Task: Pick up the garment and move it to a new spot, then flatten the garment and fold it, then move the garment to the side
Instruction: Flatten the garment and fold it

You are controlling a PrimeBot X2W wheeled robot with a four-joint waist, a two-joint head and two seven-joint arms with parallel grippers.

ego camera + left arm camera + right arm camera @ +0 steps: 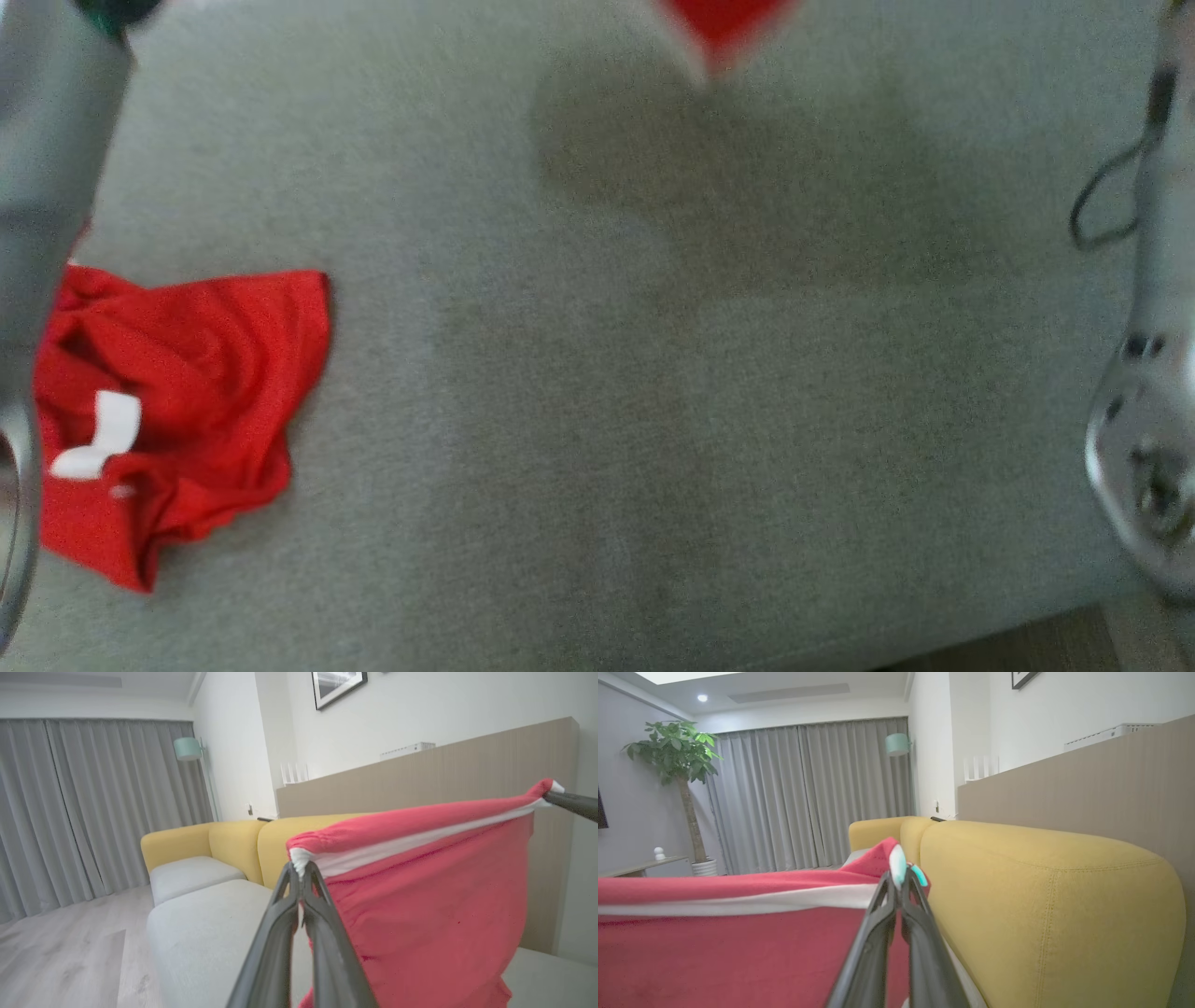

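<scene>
Curtains [70,812] hang beyond yellow sofa [1041,896], red garment [420,896] stretched over its grey seat [653,373].

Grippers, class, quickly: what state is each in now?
Left gripper: shut on the red garment, at its white edge.
Right gripper: shut on that edge's other end.

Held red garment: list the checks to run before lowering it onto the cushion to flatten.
1. Left gripper shut on one top corner of the held garment: ok.
2. Right gripper shut on the other top corner: ok.
3. White-banded top edge stretched nearly straight between them: ok.
4. Middle of the grey cushion bare for landing: ok.
5. Second red garment, crumpled at the cushion's left, apart from that area: ok.
6. Lower part hanging free of twists: cannot tell.
</scene>
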